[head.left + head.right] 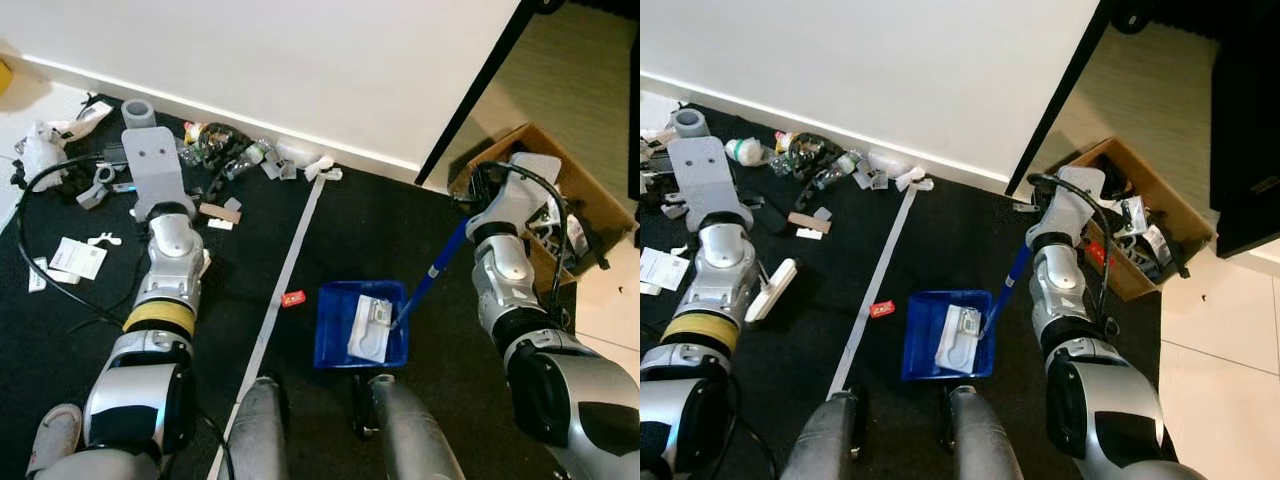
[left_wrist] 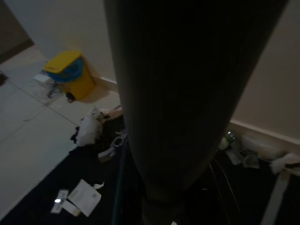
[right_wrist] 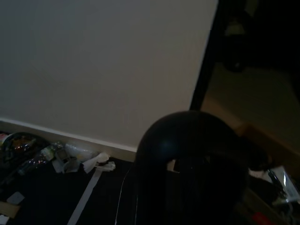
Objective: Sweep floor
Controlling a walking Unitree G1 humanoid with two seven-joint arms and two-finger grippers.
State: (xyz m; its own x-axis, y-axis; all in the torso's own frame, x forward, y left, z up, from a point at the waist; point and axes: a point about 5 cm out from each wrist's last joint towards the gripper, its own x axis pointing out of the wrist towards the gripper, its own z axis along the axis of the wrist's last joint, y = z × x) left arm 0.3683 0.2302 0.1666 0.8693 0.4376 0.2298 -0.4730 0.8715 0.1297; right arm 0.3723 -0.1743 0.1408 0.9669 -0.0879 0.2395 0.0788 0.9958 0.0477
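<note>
The blue plastic dustpan point(image 1: 361, 325) is sitting flat on the black mat point(image 1: 440, 230), square and shallow, just ahead of the robot's feet, and it's carrying a white moulded packaging tray. Its long, thin blue handle point(image 1: 432, 270) is slanting up and away from the pan toward the right arm, and the right gripper point(image 1: 478, 190) is up at the far end of that handle. Whether its jaws are clamped on it, I cannot tell; cable and wrist are covering them.

Left of the dustpan, a pale strip of tape point(image 1: 285, 265) is running along the mat, with a small red scrap point(image 1: 293, 298) lying just beside it. Farther left, the left gripper point(image 1: 702, 165) is reaching toward the wall; jaws hidden there too, cannot tell. A white brush-like piece point(image 1: 773, 290) is showing beside that forearm. Crumpled wrappers and bottles point(image 1: 230, 150) are piling along the white baseboard. Right of the dustpan, an open cardboard box point(image 1: 560, 200) is standing partly off the mat.
</note>
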